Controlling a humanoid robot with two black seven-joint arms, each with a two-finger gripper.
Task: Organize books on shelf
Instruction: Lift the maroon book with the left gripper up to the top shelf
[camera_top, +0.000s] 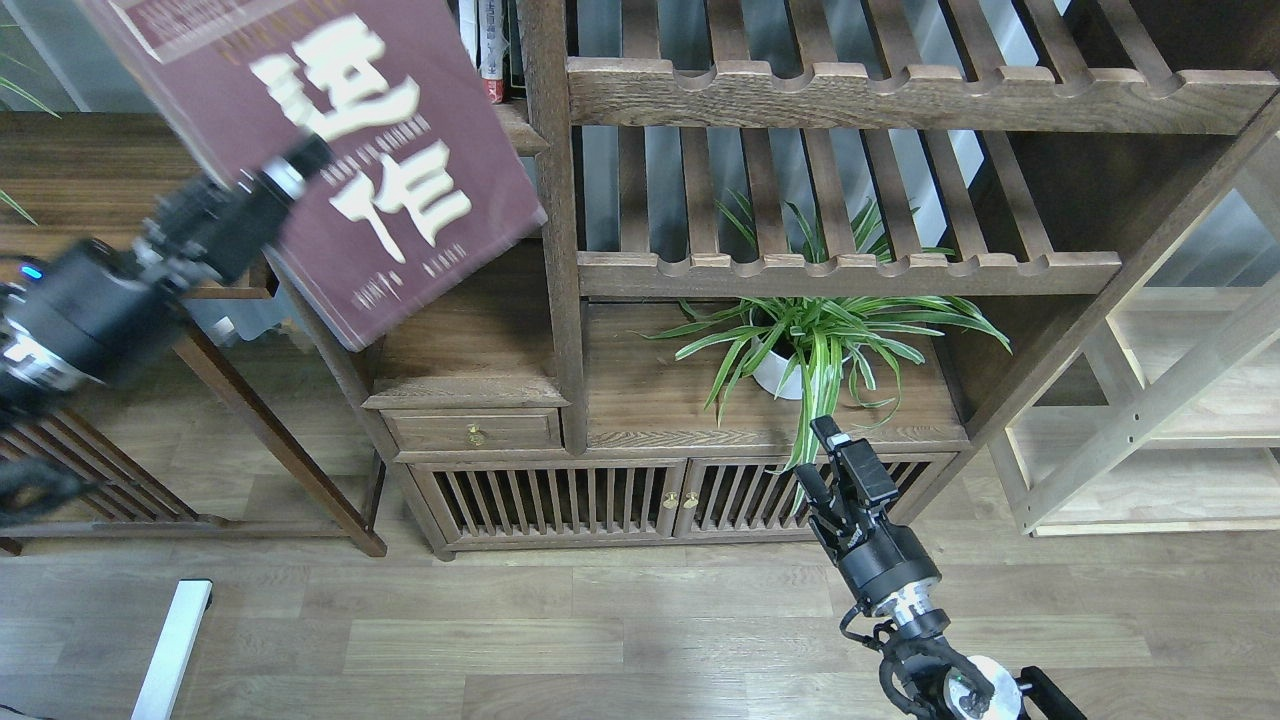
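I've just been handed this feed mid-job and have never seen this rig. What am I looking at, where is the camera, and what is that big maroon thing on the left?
The single picture comes from the robot's own head, looking forward and down at a dark wooden bookcase. The two black arms are the robot's. The left gripper is blurred by motion; it is clamped on a dark maroon book with large white Chinese characters, held up and tilted in front of the bookcase's left section. The right gripper hangs low in front of the cabinet doors, holding nothing, its fingers slightly apart. A potted spider plant stands on the lower shelf under two slatted racks. A few thin book spines show at the top.
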